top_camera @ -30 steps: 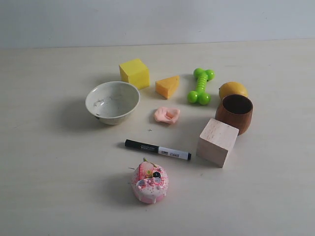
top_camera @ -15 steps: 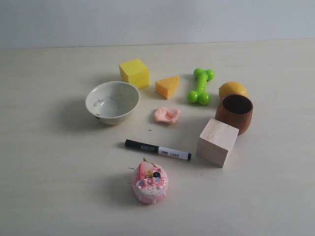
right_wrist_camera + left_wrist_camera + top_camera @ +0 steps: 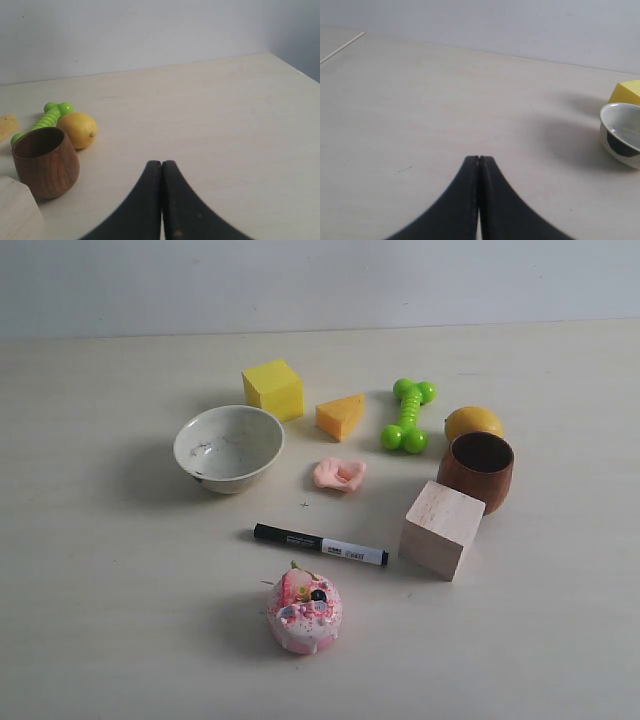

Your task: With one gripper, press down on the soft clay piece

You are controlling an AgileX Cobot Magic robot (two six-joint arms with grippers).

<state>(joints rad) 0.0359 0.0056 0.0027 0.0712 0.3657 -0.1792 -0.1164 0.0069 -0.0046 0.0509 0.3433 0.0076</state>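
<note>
The soft clay piece (image 3: 340, 474), a small salmon-pink lump, lies on the table in the exterior view between the white bowl (image 3: 228, 447) and the wooden cup (image 3: 478, 469), just below the orange wedge (image 3: 341, 416). Neither arm shows in the exterior view. My left gripper (image 3: 479, 159) is shut, its black fingers pressed together over bare table, with the bowl (image 3: 620, 135) off to one side. My right gripper (image 3: 161, 163) is also shut and holds nothing, over bare table beside the wooden cup (image 3: 46, 161). The clay is out of both wrist views.
Round the clay stand a yellow cube (image 3: 272, 389), a green dumbbell toy (image 3: 407, 414), a lemon (image 3: 473, 422), a pale wooden block (image 3: 441, 528), a black-and-white marker (image 3: 320, 544) and a pink-and-white cake toy (image 3: 304, 610).
</note>
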